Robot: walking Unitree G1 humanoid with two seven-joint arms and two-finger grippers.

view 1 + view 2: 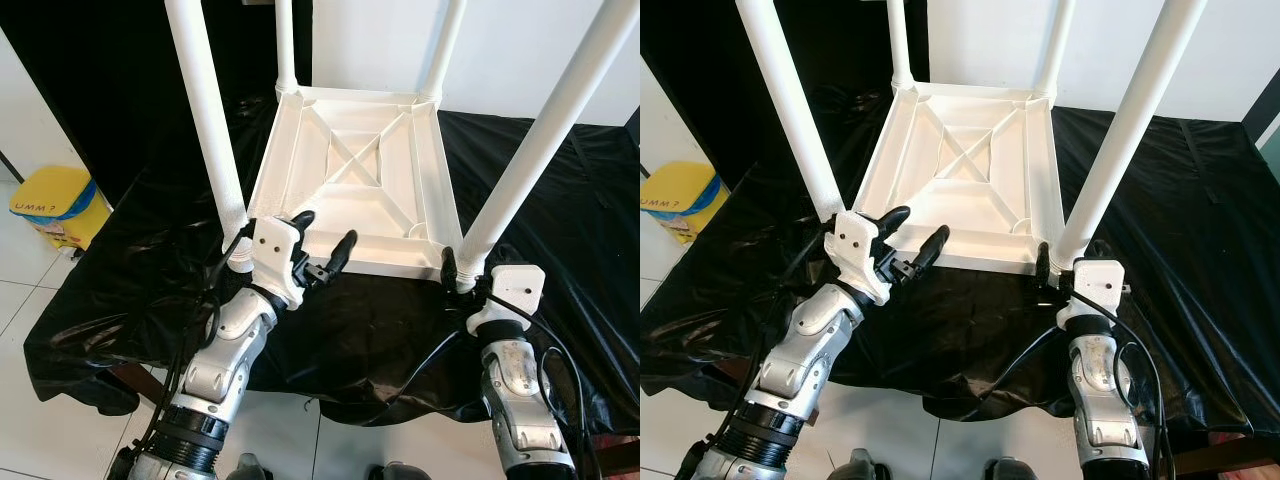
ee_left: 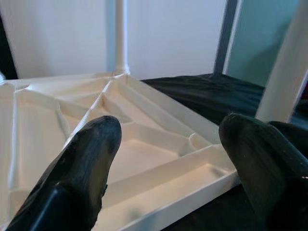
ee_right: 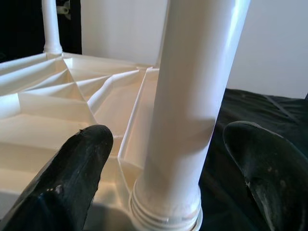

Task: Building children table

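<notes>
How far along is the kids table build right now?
Done: the white tabletop lies upside down on the black sheet with four legs standing in its corners. In hand: the right end effector straddles the near right leg, open. Left: the table is not yet turned upright.

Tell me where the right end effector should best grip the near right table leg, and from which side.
Probably low on the near right leg, just above its threaded collar at the tabletop corner. It is a round upright tube, so come in level from the robot's side, one finger each side. The right end effector already straddles it, open.
</notes>
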